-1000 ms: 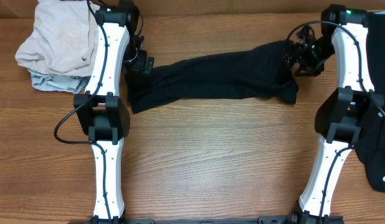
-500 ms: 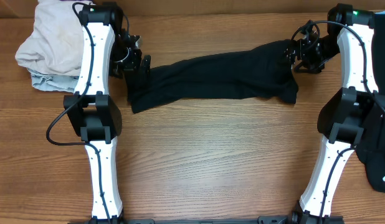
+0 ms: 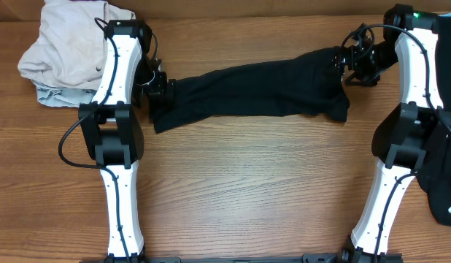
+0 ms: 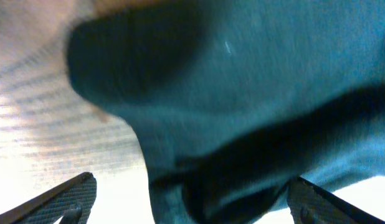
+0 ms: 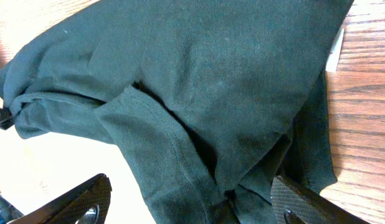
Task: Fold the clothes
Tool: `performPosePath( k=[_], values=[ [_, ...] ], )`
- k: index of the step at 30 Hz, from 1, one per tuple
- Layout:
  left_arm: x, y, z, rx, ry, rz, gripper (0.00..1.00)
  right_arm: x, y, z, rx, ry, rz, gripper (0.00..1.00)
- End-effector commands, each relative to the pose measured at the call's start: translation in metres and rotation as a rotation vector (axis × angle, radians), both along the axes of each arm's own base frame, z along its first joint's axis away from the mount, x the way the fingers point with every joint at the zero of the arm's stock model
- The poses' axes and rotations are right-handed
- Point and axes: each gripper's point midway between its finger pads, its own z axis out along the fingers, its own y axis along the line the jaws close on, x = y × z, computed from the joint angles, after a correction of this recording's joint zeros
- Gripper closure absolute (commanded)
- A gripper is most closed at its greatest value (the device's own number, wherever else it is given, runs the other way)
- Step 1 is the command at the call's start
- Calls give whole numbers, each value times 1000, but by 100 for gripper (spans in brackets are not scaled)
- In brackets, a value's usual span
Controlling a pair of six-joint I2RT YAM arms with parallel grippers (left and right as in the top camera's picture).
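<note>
Wood tabletop (image 3: 247,190) carries your black T-shirt (image 3: 255,91) as a long band across its far half, narrowed but, I judge, not yet folded short. Your left hand (image 4: 189,196) and right hand (image 5: 192,199) gape wide over its ends, holding nothing; a pale heap (image 3: 65,47) waits beyond.

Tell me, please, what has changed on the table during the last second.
The left gripper moved down toward the left end of the black T-shirt. The right gripper drew back slightly from its right end, jaws open. The T-shirt and the pile stayed in place.
</note>
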Motion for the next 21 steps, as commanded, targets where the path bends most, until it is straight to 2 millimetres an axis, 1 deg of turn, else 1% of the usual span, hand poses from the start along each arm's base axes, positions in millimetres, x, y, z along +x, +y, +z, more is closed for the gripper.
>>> performPosePath(
  k=[1,2,3,6,9,10,11,13,14,16,17,19,20,21],
  values=[
    [6,-6,2,29,-31,65,4,4,3,15,7,-41,-7,14],
    [8,-9,1,30,-39,73,4,6,3,15,7,-44,-14,14],
    [10,-14,-1,26,-44,71,5,8,2,15,6,-45,-29,10],
    [8,-29,-11,25,-41,49,10,14,1,15,7,-51,-67,10],
    [4,-43,-22,32,-35,29,13,16,1,16,7,-52,-77,10],
    [3,-46,-25,34,-32,29,15,16,1,16,7,-51,-77,10],
    [1,-50,-29,43,-25,35,19,15,1,15,8,-48,-77,10],
    [-2,-51,-34,49,-15,53,26,14,1,15,9,-42,-77,10],
    [-4,-50,-35,53,-7,66,33,13,1,15,9,-40,-77,10],
    [-5,-48,-37,58,1,84,55,12,1,15,10,-35,-78,11],
    [-5,-45,-37,62,3,93,67,12,1,15,10,-33,-78,14],
    [-4,-34,-37,84,-1,105,84,10,2,15,12,-27,-77,17],
    [-3,-28,-35,94,-5,113,87,9,2,15,12,-22,-78,20],
    [-1,-22,-33,104,-9,117,88,9,2,15,13,-19,-78,23]
  ],
)
